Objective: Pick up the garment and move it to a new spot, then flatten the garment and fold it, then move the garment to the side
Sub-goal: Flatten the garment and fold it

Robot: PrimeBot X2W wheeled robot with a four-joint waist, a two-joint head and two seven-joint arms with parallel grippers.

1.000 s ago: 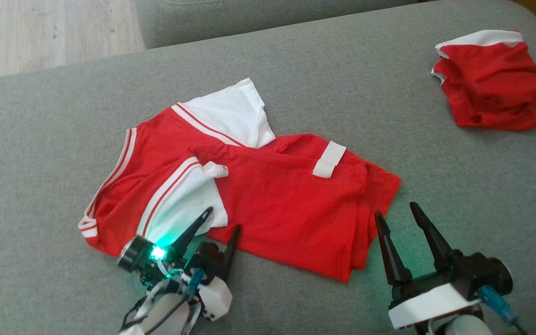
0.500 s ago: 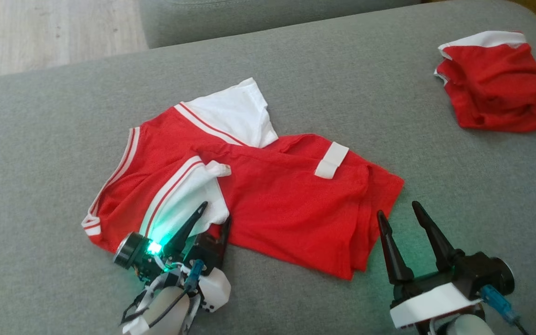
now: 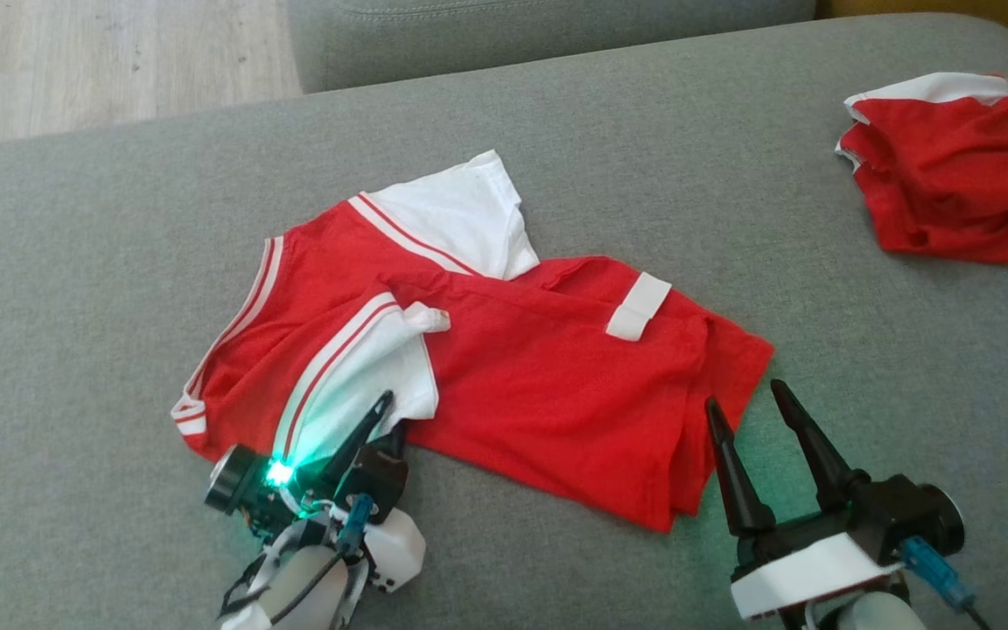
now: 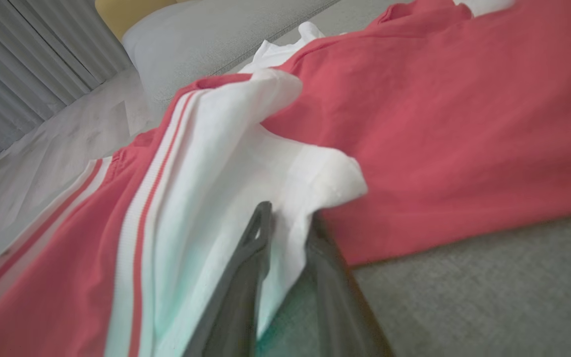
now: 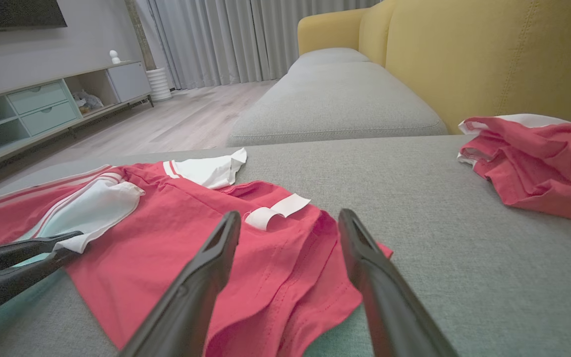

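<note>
I note the left gripper [image 3: 395, 411] closing on the garment's [image 3: 539, 385] white sleeve [image 3: 364, 376]. Right gripper [image 3: 742, 392] stands wide (nothing held), hem just ahead.

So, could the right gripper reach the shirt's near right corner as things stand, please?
Probably yes. The right gripper is open, with its fingers pointing at the corner of the shirt close ahead, and nothing lies between them on the sofa. The other red garment lies well off to the right.

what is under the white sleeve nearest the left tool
One finger of the left tool sits under the white sleeve, its tip hidden. Grey cushion shows beside; anything deeper is covered.
</note>
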